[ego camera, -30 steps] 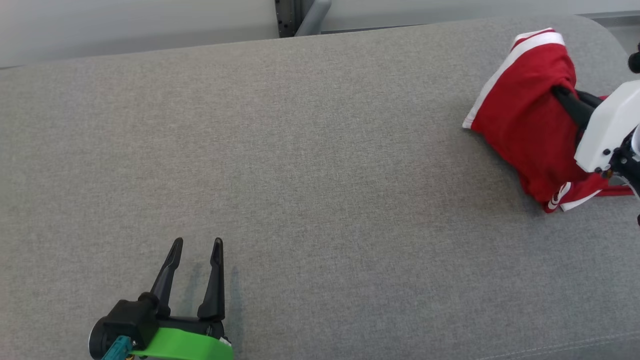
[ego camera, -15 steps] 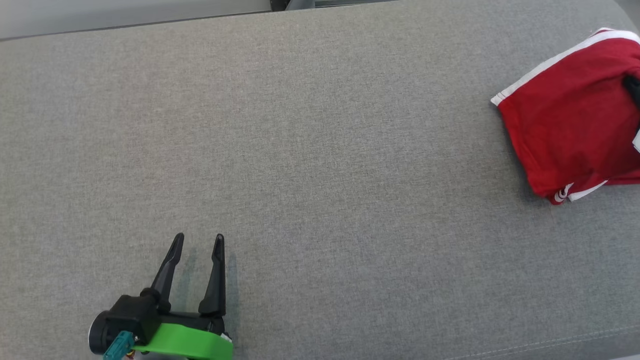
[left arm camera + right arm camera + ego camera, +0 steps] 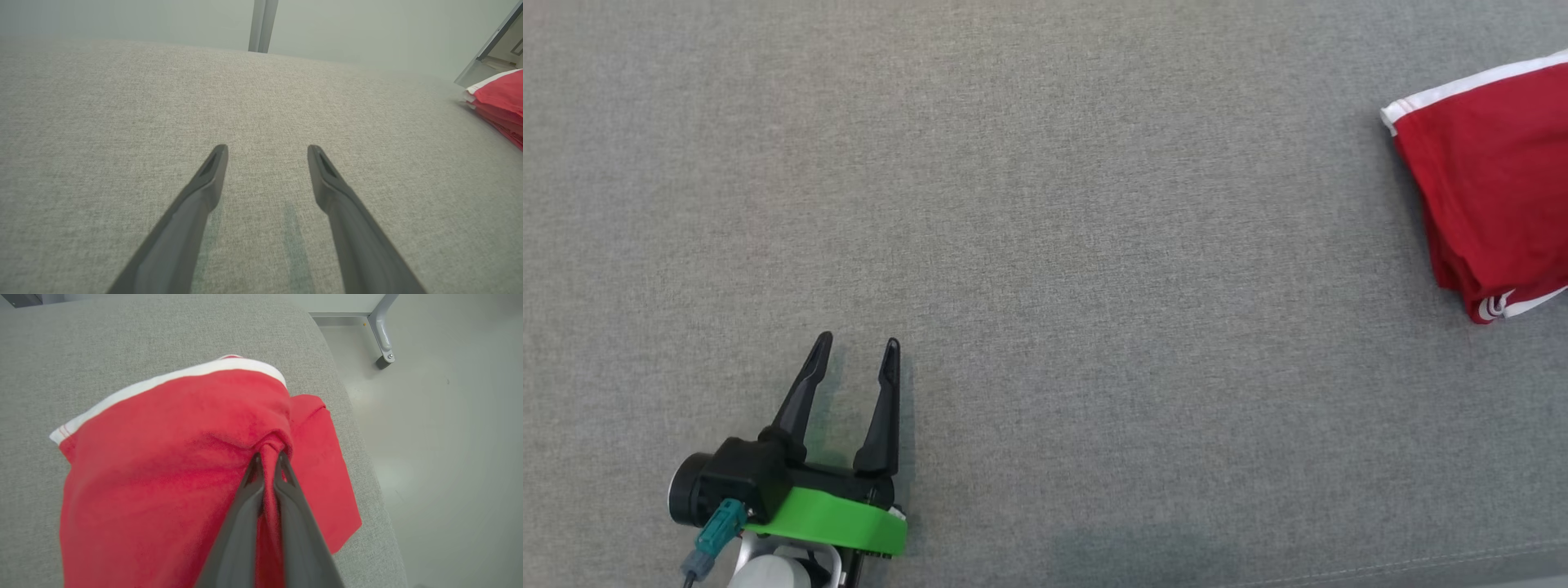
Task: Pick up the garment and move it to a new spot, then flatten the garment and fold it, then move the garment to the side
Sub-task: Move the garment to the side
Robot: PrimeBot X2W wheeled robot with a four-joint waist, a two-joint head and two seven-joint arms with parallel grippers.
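The garment [image 3: 1494, 180] is a folded red piece with white trim, lying at the right end of the grey cushioned surface [image 3: 1045, 245]. In the right wrist view my right gripper [image 3: 267, 457] is shut on a pinched fold of the red garment [image 3: 171, 457], near the cushion's right edge. My left gripper [image 3: 856, 351] hovers over bare grey fabric at the lower left, far from the garment, its two dark fingers spread and empty. The left wrist view shows those fingers [image 3: 212, 171] apart, with the garment [image 3: 500, 104] at the far right.
The cushion's right edge [image 3: 359, 428] drops off to a pale floor [image 3: 449, 437] just beside the garment. A grey metal leg with a foot [image 3: 382, 339] stands on that floor. A seam [image 3: 1421, 563] runs along the cushion's near edge.
The head camera has tilted down, and the right arm moved the garment toward the picture's right edge and itself left the picture. The left gripper stays open over the same spot.
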